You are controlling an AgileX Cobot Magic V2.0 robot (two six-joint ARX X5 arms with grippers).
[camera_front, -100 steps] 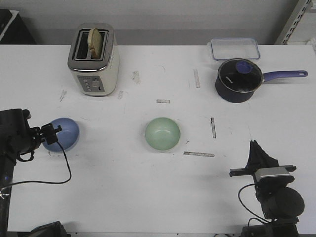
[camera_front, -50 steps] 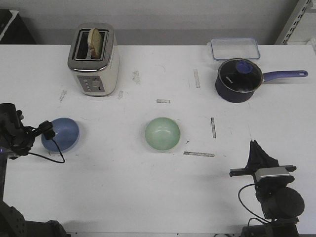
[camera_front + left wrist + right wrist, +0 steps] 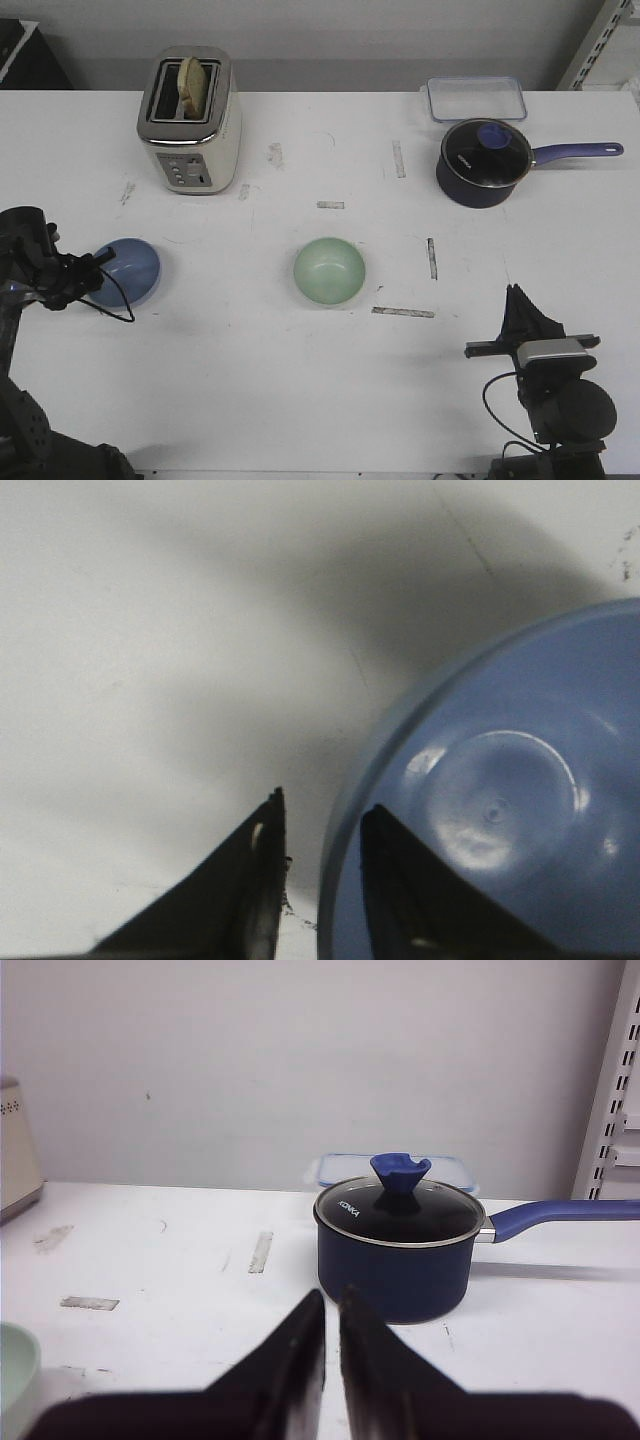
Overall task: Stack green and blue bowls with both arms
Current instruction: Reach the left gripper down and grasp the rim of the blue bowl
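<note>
Blue bowl (image 3: 128, 270) is sitting on the tabletop (image 3: 300, 390) way out at 9 o'clock. The left hand (image 3: 100, 262) is right on its rim: the left wrist view shows one finger (image 3: 400, 880) inside the bowl (image 3: 500, 810) and the other outside, with only a narrow gap between them. It is still closing on the rim, though I can't swear it's actually squeezing. Green bowl (image 3: 329, 271) is dead center, well apart from the blue one and open side up.

Right hand (image 3: 524, 315) is parked near 5 o'clock, fingers pressed together with nothing in them, pointing toward the dark blue saucepan (image 3: 400, 1245).

The saucepan (image 3: 484, 162) with its glass lid is at 2 o'clock, and a clear lidded container (image 3: 476, 98) sits just behind it. Toaster (image 3: 190, 120) with bread in a slot is at 11 o'clock.
</note>
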